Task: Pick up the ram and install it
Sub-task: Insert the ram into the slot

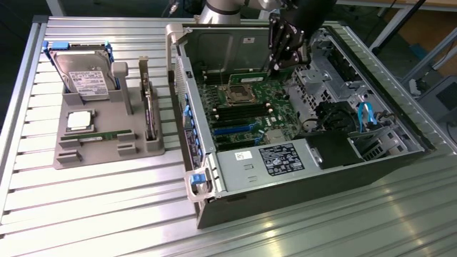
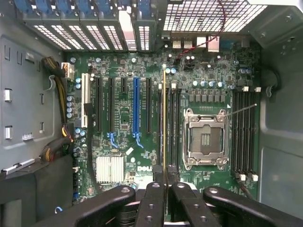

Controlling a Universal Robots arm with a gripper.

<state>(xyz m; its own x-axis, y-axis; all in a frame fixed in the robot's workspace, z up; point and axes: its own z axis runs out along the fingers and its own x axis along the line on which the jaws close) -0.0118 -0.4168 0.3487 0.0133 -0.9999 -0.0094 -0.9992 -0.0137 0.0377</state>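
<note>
My gripper (image 1: 280, 63) reaches down into the open computer case (image 1: 371, 160), shut on the ram (image 1: 247, 76), a thin green stick held level over the motherboard (image 1: 243, 115). In the wrist view the ram (image 2: 164, 123) shows edge-on as a thin line running out from between the black fingers (image 2: 154, 198) of the gripper (image 2: 164, 189). It lines up with the dark memory slots (image 2: 173, 127) beside the open processor socket (image 2: 206, 139). Whether it touches a slot I cannot tell. A second, similar green stick (image 1: 96, 136) lies on the grey holder (image 1: 107, 155).
The grey holder stands at the exterior view's left and also carries a hard drive (image 1: 85, 77), a square silver chip (image 1: 80, 120) and an upright card (image 1: 149, 112). More memory slots (image 2: 244, 137) lie on the socket's other side. A silver-grey power supply (image 1: 286, 158) and cables (image 1: 364, 115) fill the case's near end.
</note>
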